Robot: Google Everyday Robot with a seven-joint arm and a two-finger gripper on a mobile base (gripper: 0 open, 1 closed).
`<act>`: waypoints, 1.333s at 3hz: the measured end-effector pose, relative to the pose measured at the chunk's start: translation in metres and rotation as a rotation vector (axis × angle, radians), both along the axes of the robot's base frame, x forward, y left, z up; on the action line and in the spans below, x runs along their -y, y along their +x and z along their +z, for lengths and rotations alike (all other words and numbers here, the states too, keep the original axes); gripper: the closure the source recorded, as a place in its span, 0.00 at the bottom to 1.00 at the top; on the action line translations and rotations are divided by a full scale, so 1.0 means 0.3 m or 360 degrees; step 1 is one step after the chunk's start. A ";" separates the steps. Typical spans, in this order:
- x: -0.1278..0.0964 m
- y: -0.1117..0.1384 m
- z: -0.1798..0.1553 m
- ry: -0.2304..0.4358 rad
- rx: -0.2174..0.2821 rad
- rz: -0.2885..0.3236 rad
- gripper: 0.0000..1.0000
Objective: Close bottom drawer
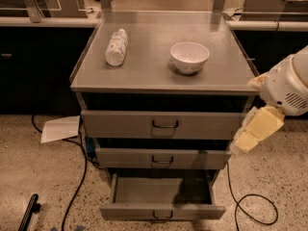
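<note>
The bottom drawer (162, 211) is the lowest and narrowest of the grey cabinet's three. It stands pulled out, and its empty inside (154, 190) shows. A small dark loop handle (162, 215) sits at the centre of its front. My gripper (248, 137) is the cream end of the white arm (288, 85) at the right. It hangs beside the cabinet's right front corner, level with the top and middle drawers. It is above and to the right of the bottom drawer and apart from it.
The mid-sized drawer (162, 158) and the widest drawer (163, 125) above it stand slightly out. A white bowl (189, 57) and a lying bottle (116, 47) are on the cabinet top. Paper (60, 128), cables (77, 177) and a black object (29, 213) lie on the floor.
</note>
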State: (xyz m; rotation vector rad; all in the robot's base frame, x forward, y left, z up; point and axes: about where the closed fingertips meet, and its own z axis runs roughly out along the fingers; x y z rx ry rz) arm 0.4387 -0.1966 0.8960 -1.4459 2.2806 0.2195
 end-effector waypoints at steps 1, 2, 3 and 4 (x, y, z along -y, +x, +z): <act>-0.009 0.003 -0.001 0.0018 0.0010 -0.0006 0.16; -0.009 0.003 -0.001 0.0018 0.0010 -0.0006 0.39; -0.009 0.003 -0.001 0.0018 0.0010 -0.0006 0.62; -0.009 0.003 -0.001 0.0018 0.0010 -0.0006 0.86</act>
